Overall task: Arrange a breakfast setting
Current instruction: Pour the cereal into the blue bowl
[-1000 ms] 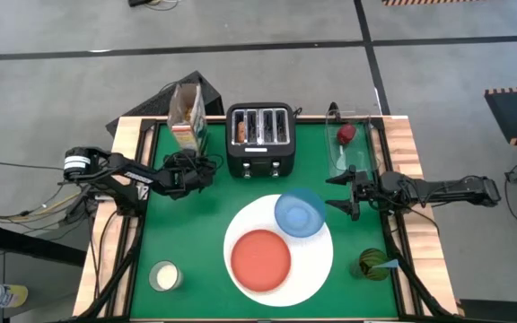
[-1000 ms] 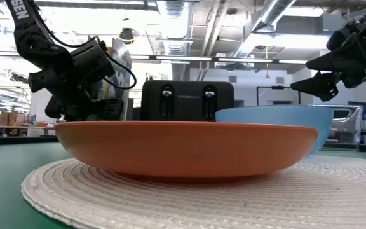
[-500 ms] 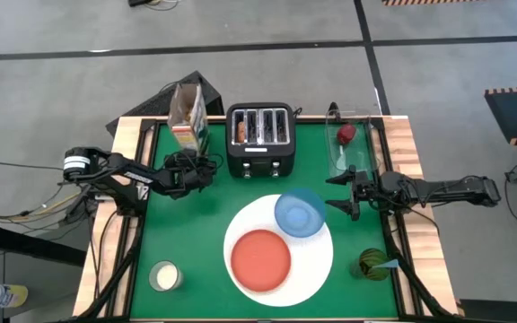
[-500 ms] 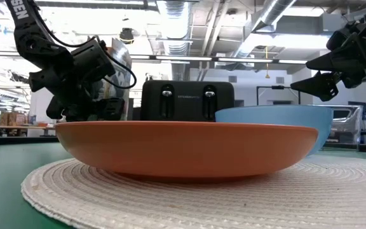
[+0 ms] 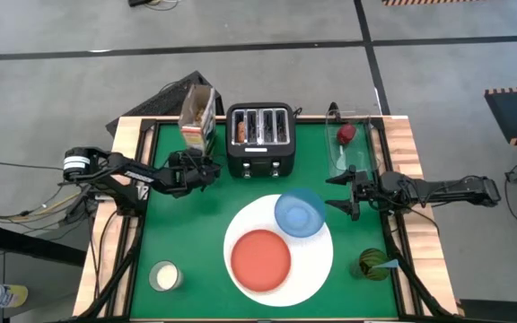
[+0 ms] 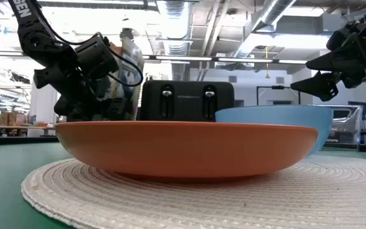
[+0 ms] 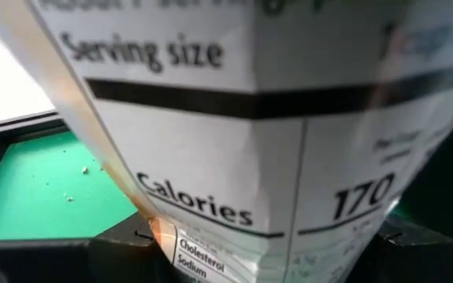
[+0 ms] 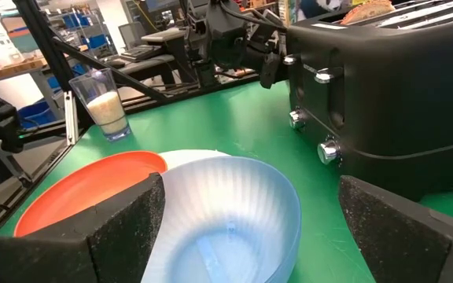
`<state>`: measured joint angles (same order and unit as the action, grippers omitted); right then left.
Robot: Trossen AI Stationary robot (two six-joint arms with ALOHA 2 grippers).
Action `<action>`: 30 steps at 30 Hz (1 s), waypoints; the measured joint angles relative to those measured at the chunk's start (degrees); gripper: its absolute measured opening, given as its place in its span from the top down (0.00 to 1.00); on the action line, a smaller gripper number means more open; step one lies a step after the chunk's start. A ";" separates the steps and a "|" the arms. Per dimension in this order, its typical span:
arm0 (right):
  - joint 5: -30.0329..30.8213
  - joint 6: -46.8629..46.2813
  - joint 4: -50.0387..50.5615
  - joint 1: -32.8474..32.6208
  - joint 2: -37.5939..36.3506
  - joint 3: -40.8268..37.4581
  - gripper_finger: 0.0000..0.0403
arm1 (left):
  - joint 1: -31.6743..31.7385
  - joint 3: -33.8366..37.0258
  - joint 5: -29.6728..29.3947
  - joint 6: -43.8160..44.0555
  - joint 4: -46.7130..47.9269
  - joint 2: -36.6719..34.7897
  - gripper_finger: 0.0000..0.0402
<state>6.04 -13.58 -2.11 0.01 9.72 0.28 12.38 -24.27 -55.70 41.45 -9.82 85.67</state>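
Left gripper is gripping the cereal box and tipping it beside the toaster.

Its fingers are closing on the box's lower part, and the box is leaning toward the toaster at the table's far side. The right gripper is hovering with fingers spread wide and holding nothing, just right of the blue bowl. The bowl and the red-orange plate are sitting on the white placemat mid-table.
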 joint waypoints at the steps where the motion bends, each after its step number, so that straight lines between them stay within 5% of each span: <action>1: 0.00 -0.01 -0.01 0.00 0.01 0.01 0.02 | 0.02 0.00 0.00 0.00 0.26 0.00 0.49; 11: 0.00 -0.01 -0.01 0.00 0.00 -0.01 0.02 | 0.02 0.00 0.03 -0.12 10.09 -6.39 0.49; 30: 0.01 0.00 0.00 0.00 0.01 0.00 0.02 | -2.25 0.09 4.41 -0.28 33.10 -32.22 0.49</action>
<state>6.04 -13.58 -2.12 0.01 9.72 0.29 10.13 -24.18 -51.29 41.17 23.27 53.45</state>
